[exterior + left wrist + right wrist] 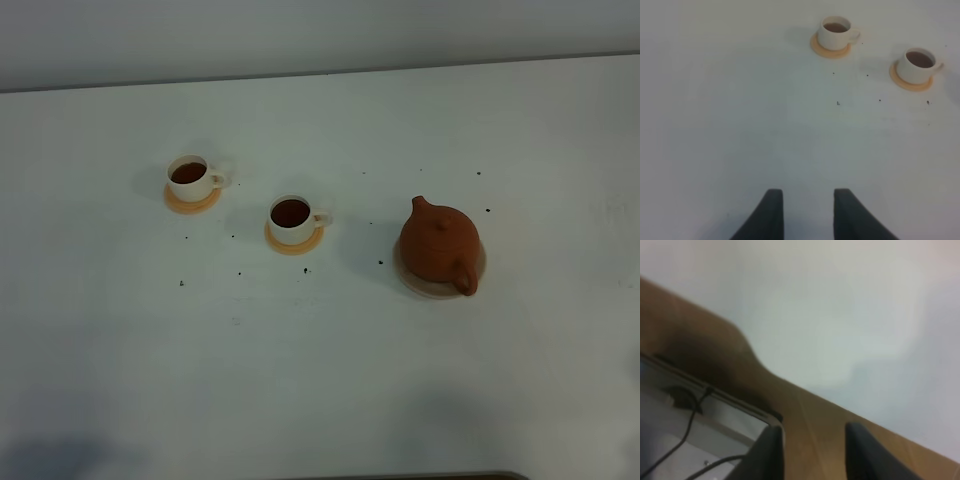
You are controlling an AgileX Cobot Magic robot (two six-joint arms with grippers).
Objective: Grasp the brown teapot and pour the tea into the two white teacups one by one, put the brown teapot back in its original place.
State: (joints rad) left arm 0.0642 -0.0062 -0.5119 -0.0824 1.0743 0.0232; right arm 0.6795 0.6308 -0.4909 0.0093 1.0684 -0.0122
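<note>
From where I sit, the job looks nearly finished: the brown teapot [438, 244] is on its pale saucer [412, 282] at the right of the white table [320, 380], and both white teacups [190, 176] [293, 217] hold dark tea on their orange coasters [190, 203]. My left claw [808, 212] hangs over bare table with its fingers apart and nothing between them, and the cups lie well ahead of it. My right claw [814, 452] is also spread and empty, pulled back past the table's edge over a wooden surface [805, 435], so the teapot is out of its view. If anything remained to do with the pot, the right arm would be the nearer one: the loop handle [464, 279] points toward the robot's side, the spout [420, 204] away.
</note>
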